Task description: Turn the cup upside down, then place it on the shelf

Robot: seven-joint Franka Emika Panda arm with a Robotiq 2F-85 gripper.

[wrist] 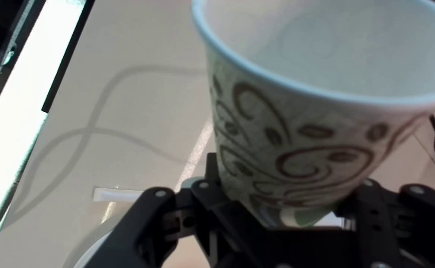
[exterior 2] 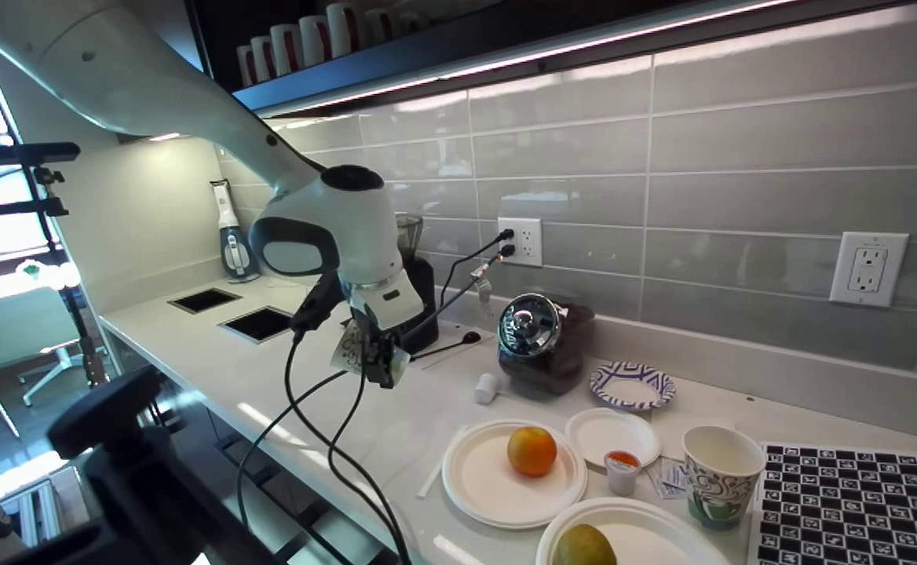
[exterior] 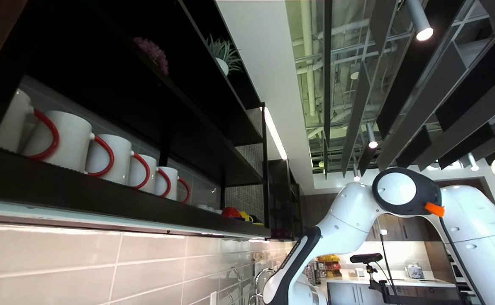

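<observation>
Gripper (wrist: pixel 286 186): we see its fingers spread only as wide as the patterned paper cup (wrist: pixel 292 149), clamping it near the base.
Patterned paper cup: in the air over the pale counter (exterior 2: pixel 199 337), below the shelf (exterior: pixel 103 195); in the wrist view we look into its mouth.
Pale counter: we see an orange fruit (exterior 2: pixel 531 451) on a white plate (exterior 2: pixel 474 486), another cup (exterior 2: pixel 717 482) beside a checkered board (exterior 2: pixel 859 502).
Shelf: dark; its lowest visible tier bears white mugs (exterior: pixel 76 140) with red handles.

Exterior views: up at shelf (exterior: pixel 179 135), down at counter (exterior 2: pixel 435 400); wrist: cup (wrist: pixel 295 141) close.
</observation>
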